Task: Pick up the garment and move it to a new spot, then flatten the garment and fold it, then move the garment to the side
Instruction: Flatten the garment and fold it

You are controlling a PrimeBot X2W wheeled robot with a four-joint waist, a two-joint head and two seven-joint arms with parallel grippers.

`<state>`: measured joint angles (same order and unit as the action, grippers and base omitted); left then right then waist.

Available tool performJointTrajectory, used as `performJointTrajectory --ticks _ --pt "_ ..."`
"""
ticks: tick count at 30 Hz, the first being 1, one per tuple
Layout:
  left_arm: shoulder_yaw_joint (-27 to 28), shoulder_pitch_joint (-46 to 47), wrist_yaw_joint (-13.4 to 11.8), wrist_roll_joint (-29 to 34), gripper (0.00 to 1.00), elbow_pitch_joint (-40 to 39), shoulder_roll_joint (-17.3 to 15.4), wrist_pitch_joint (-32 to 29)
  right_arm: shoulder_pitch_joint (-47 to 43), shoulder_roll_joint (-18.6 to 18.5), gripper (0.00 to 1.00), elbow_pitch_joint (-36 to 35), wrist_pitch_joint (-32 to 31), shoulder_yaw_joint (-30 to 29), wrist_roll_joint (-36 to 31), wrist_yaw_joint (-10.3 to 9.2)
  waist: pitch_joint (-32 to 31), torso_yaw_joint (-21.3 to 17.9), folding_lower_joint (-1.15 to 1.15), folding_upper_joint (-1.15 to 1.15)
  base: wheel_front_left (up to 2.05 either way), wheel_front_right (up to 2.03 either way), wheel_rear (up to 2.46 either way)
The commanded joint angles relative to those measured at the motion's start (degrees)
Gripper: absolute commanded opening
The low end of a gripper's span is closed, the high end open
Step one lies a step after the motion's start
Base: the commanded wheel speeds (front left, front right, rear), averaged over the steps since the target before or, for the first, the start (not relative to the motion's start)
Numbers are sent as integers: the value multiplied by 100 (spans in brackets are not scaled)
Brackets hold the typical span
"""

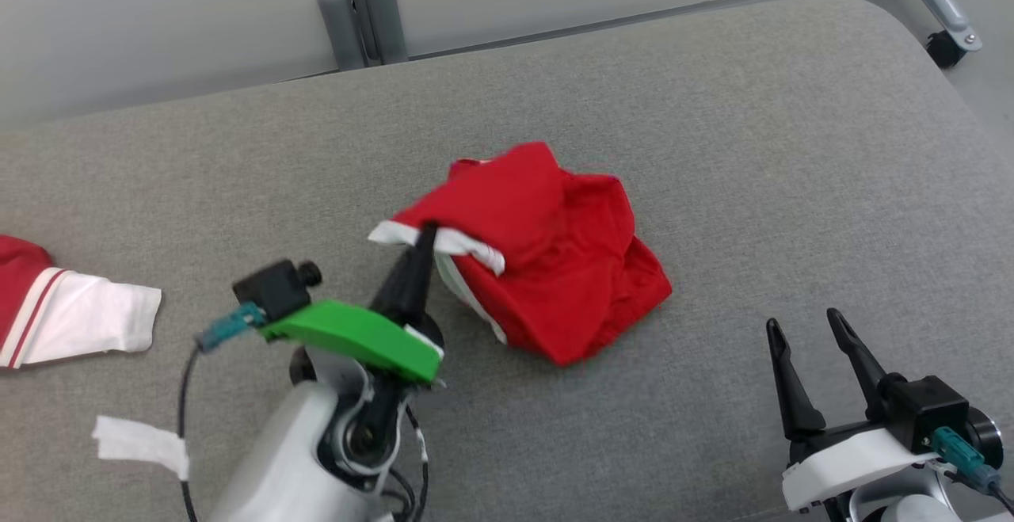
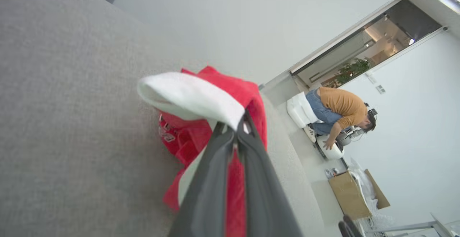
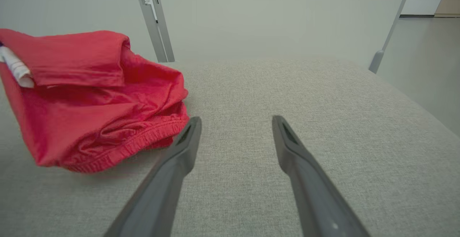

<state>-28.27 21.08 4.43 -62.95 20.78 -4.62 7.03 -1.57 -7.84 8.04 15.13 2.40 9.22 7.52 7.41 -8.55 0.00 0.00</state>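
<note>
The garment (image 1: 547, 257) is a crumpled red piece with white trim, lying in a heap at the middle of the grey padded surface (image 1: 713, 126). My left gripper (image 1: 428, 233) is shut on its white-edged left corner, which is lifted a little. In the left wrist view that gripper (image 2: 237, 127) has its fingers pressed together on the white hem, with the garment (image 2: 201, 136) hanging behind them. My right gripper (image 1: 804, 328) stands open at the lower right, apart from the cloth. In the right wrist view the right gripper (image 3: 235, 122) is open over bare surface, with the garment (image 3: 90, 100) to its left.
Another red and white cloth (image 1: 55, 308) lies at the left edge. Metal frame legs (image 1: 356, 7) stand behind the surface. In the left wrist view, a person (image 2: 337, 114) crouches far off beside a cardboard box (image 2: 354, 192).
</note>
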Motion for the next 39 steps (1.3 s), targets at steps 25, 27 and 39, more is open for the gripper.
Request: performJointTrajectory --ticks 25,27,39 --pt "-1115 1697 -353 874 0 342 62 -725 253 18 100 173 3 386 162 -6 42 -419 0 0 0 0 0" --pt "-1477 1588 -258 823 0 495 154 -604 320 41 100 173 3 395 186 -7 148 -503 0 0 0 0 0" --pt "-3609 1264 -113 48 100 104 155 -214 280 243 100 274 3 178 234 -6 393 -739 0 0 0 0 0"
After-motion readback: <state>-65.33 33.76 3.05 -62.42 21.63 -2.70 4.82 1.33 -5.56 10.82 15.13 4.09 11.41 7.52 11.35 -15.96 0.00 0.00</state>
